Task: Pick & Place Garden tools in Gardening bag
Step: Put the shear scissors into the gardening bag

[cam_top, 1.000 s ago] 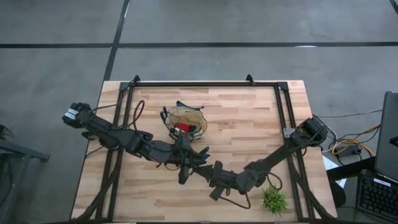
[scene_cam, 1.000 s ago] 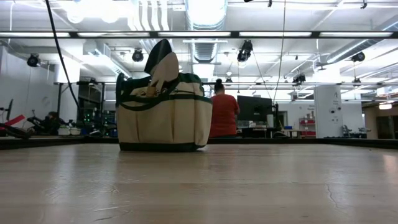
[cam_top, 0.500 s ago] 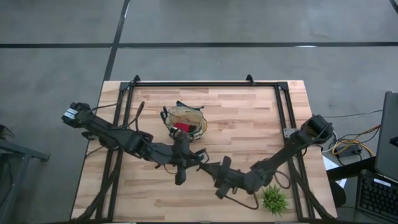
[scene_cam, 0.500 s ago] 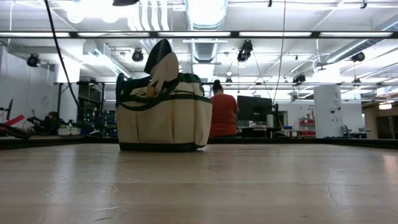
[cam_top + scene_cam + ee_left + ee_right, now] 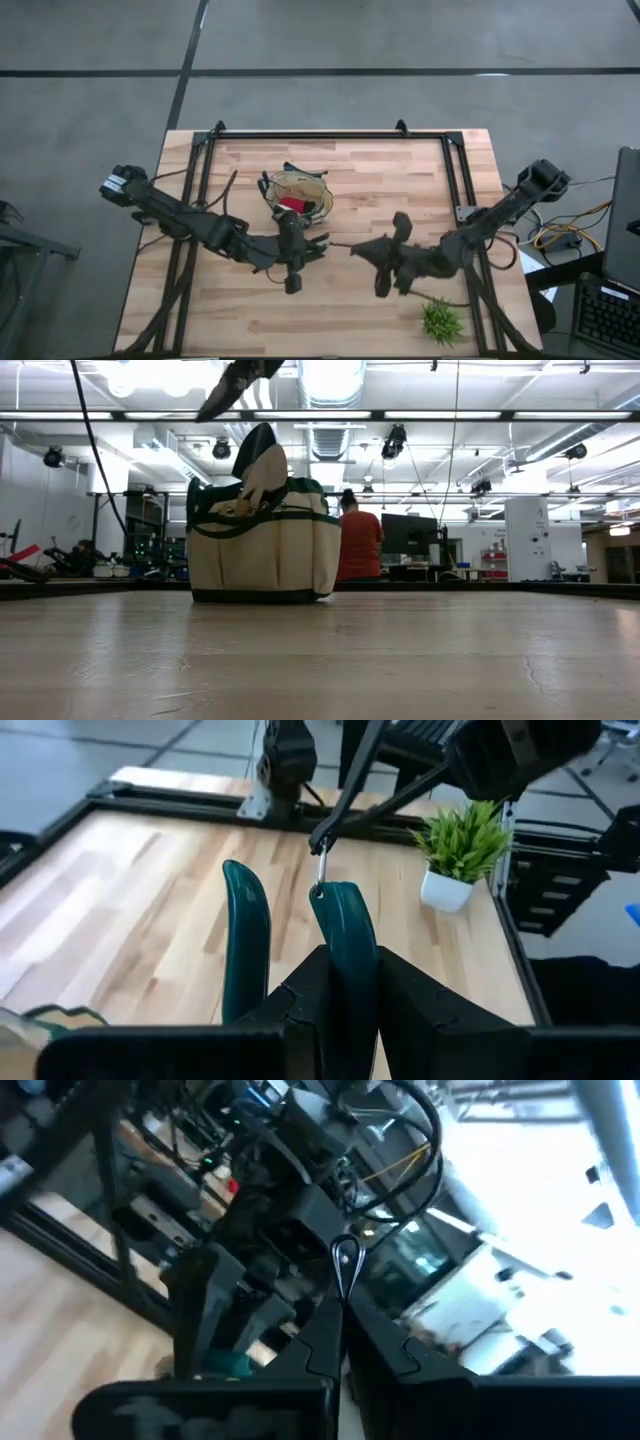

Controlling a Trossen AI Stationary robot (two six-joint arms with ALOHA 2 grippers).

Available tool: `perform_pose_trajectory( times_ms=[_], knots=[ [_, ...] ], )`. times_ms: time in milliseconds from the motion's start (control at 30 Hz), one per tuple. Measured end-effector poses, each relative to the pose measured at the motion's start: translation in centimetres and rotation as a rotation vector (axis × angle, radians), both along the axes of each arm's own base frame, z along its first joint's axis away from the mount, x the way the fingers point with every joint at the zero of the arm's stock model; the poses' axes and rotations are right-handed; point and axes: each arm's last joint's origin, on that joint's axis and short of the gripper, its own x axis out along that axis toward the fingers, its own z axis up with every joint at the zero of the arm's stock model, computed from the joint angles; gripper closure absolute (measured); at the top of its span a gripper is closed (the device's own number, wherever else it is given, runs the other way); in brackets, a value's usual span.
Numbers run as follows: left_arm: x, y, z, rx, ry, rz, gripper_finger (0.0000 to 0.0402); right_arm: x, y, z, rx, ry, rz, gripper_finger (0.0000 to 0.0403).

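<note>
The left tool [image 5: 330,1020] clamps the green-handled pruners [image 5: 340,935], smooth curved grips pointing forward. The right tool [image 5: 340,1342], pinched shut on their thin black cord [image 5: 345,1260], faces it. The round tan fabric gardening bag [image 5: 298,196] stands just beyond the left tool.

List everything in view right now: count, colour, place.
gardening bag: 1, tan with dark green trim, far-centre of the table, upright
red item: 1, red, inside the bag
pruners: 1, green handles, held in the left gripper above the table, a metal loop at one handle's tip
potted plant: 1, green and spiky, white pot, near right corner of the table
table: 1, light wood with a black frame
person: 1, red top, in the room behind the table
left gripper: shut on the pruners, near side of the bag
right gripper: shut on the black cord, facing the left gripper
</note>
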Motion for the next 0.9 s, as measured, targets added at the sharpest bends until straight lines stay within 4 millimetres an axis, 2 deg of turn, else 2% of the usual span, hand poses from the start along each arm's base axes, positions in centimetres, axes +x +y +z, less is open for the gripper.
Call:
perform_pose_trajectory(
  times_ms=[167,300,500,667,900],
  knots=[
    [0.8,-0.3,-1.2,0.029,-0.111,-0.026,0.0336,-1.0,-2.2,1.5,0.178,0.007,0.112,0.0395],
    [1.5,-0.5,-2.3,0.063,-0.136,-0.041,0.0337,-0.8,-3.7,2.2,0.298,0.043,0.191,0.0395],
    [1.8,-0.5,-3.0,0.092,-0.129,-0.013,0.0329,-0.2,-5.3,2.7,0.372,0.094,0.225,0.0395],
    [1.9,-0.4,-3.3,0.116,-0.116,0.013,0.0292,0.0,-5.8,2.8,0.391,0.101,0.221,0.0395],
    [1.7,-0.3,-3.1,0.123,-0.12,0.048,0.0214,-0.4,-6.1,3.1,0.393,0.096,0.217,0.0395]
  ],
)
